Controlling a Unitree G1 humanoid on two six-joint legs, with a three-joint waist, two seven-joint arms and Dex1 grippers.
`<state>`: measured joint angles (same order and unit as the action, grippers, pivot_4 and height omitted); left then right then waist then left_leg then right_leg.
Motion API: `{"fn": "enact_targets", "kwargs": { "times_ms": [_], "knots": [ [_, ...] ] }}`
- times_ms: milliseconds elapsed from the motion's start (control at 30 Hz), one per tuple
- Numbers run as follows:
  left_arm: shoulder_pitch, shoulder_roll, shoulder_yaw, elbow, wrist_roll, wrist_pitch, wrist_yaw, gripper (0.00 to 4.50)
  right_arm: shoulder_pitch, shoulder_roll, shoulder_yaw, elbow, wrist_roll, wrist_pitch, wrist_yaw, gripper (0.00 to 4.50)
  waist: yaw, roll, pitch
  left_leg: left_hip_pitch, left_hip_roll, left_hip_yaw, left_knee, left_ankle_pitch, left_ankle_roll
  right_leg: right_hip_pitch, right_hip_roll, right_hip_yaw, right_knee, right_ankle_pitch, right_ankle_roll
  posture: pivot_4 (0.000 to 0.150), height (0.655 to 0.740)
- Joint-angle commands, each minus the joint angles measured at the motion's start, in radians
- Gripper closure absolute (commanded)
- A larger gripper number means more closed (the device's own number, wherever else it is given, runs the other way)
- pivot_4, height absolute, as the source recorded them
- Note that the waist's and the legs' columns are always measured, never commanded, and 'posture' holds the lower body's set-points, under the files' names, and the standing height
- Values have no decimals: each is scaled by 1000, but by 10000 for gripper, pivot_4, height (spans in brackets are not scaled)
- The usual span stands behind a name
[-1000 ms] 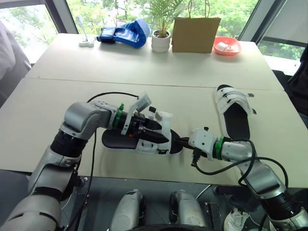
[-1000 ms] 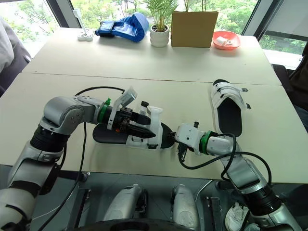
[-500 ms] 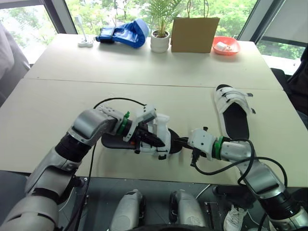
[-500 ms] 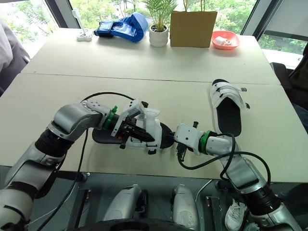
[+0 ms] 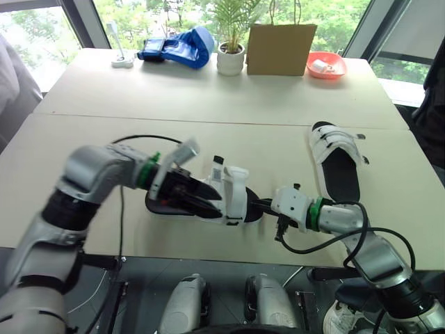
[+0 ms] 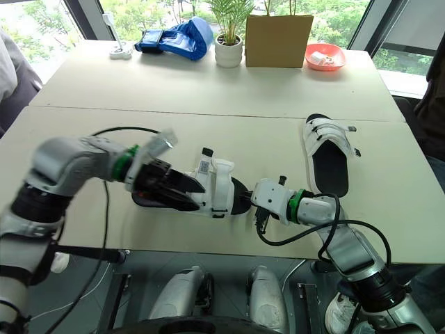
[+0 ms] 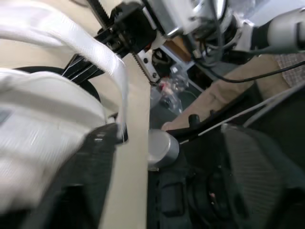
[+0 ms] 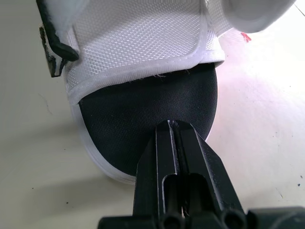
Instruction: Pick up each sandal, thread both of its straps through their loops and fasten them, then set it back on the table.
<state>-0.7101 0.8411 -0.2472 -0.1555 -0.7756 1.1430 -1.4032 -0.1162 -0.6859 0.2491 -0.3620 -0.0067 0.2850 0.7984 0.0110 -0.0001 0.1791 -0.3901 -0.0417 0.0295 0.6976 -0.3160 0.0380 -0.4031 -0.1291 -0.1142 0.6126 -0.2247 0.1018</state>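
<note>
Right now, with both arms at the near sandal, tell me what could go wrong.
1. The sandal lies close to the table's front edge, so a hard pull on a strap could drag it off.
2. The right jaws are shut and touch only the tip of the toe, so the sandal may pivot or slip free during threading.

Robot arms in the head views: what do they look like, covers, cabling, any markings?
The left arm and right arm have rounded silver-grey shells with black joints. A green ring sits at each wrist, behind a white housing. A black cable loops outside each forearm. The left pincer and right pincer are black; the right one's fingers are narrow bars. No readable markings.
</note>
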Motion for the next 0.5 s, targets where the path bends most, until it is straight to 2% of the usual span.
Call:
{"fn": "enact_targets", "kwargs": {
  "times_ms": [33,67,167,500],
  "knots": [
    [99,35,17,-96,26,-108,-14,188,42,-14,31,32,-24,23,15,45000,2,0,0,0,0,0,0,0,0,0,0,0,0,0,0,1500,7209],
    [145,25,13,-111,71,-168,29,188,42,-14,32,32,-25,22,17,45000,4,0,0,0,0,0,0,0,0,1,0,0,0,0,0,1500,7209],
    [219,-6,18,-152,106,-227,93,188,42,-13,32,31,-28,22,21,45000,5,0,0,1,0,0,1,0,0,2,-1,-1,-1,0,-1,1500,7209],
    [309,-133,-7,-175,193,-319,266,188,36,-19,42,27,-34,20,33,45000,6,0,0,0,0,0,0,0,0,1,-1,-1,0,0,0,1500,7209]
  ]
}}
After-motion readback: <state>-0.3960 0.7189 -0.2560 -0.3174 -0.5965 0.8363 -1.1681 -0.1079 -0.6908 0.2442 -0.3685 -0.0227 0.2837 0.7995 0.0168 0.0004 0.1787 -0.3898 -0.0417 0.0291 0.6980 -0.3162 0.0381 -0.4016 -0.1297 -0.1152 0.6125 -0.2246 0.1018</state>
